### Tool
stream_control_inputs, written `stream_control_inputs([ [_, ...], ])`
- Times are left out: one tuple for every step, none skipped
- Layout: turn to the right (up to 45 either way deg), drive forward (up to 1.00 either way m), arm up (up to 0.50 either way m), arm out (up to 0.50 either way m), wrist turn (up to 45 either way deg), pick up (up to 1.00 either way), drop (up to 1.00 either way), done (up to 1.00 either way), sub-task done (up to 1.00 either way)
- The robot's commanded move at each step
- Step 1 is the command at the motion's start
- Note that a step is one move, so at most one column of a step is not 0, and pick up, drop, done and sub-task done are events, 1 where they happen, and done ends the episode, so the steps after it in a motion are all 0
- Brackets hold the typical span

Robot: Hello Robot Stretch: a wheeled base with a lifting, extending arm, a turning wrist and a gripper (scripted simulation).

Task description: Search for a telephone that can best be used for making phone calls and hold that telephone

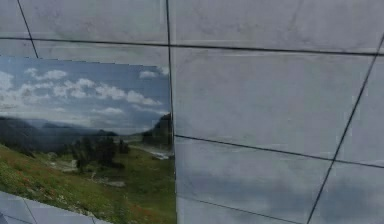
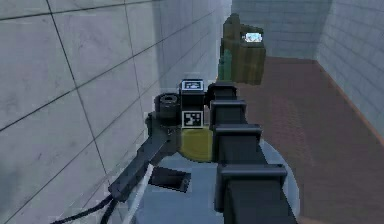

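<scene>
Dark gripper (image 2: pixel 141 158) beside tiled wall (image 2: pixel 70 90); cannot tell whether it holds anything.

Landscape picture (image 1: pixel 85 140) on tiled wall (image 1: pixel 270 100)

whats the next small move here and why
Probably turn toward the side where the dark square arm reaches: the grey tiled wall with its landscape picture stands close ahead, while reddish-brown floor and an olive boxy thing lie out that way.
</scene>
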Motion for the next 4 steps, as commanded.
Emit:
stream_control_inputs([
  [0.0,0.00,0.00,0.00,45.0,0.00,0.00,0.00,0.00],
  [0.0,0.00,0.00,0.00,45.0,0.00,0.00,0.00,0.00],
  [0.0,0.00,0.00,0.00,45.0,0.00,0.00,0.00,0.00],
  [0.0,0.00,0.00,0.00,3.0,0.00,0.00,0.00,0.00],
])
